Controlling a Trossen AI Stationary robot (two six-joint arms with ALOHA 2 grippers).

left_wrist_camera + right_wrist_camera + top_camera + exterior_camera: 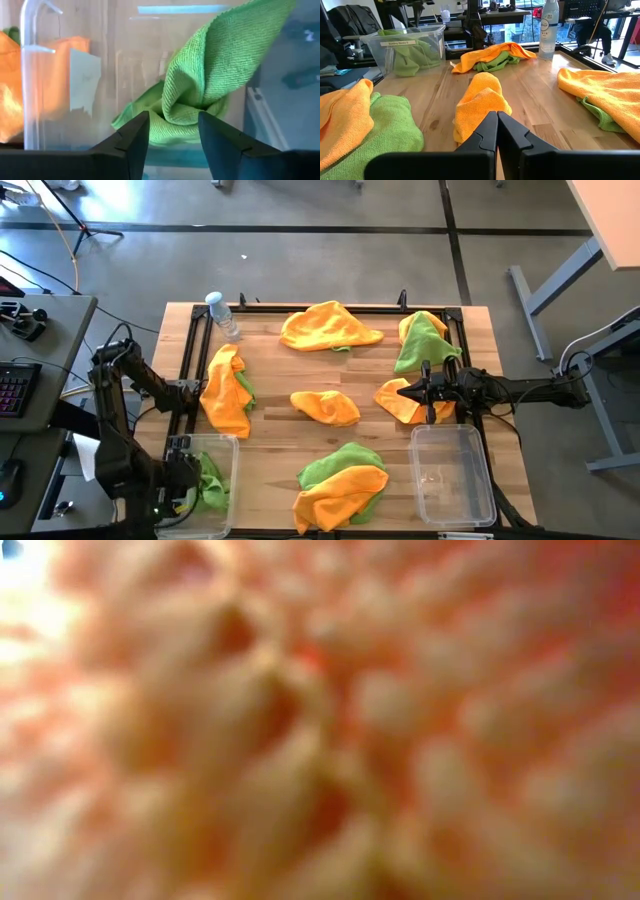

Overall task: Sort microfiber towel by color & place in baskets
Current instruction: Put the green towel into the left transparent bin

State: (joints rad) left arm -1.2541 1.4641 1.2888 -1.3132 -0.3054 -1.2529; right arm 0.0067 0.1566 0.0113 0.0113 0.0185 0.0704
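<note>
My left gripper [174, 125] hangs open over the left clear basket [232, 442], pointing down into it. A lime green towel [200, 90] lies bunched in that basket, one corner standing up. My right gripper [497, 117] rests shut and level near the table's right side [418, 392], facing an orange towel [480, 102]. More orange and green towels lie loose on the wooden table [270, 430]. The right basket [418, 470] sits at the near right with no towel in it. Orange towel fibres fill the whole low view. My left gripper stands open with a bunched fold of the green towel [181, 109] showing in the gap between its fingers. I cannot tell whether either finger touches the fold. The towel rests on the basket's floor.
A clear water bottle [222, 315] stands at the far left of the table. A black frame [190, 360] runs round the work area. Towel heaps lie at the far middle [330, 328], far right [420, 340], left [228, 390], centre [325, 407] and near middle [340, 485].
</note>
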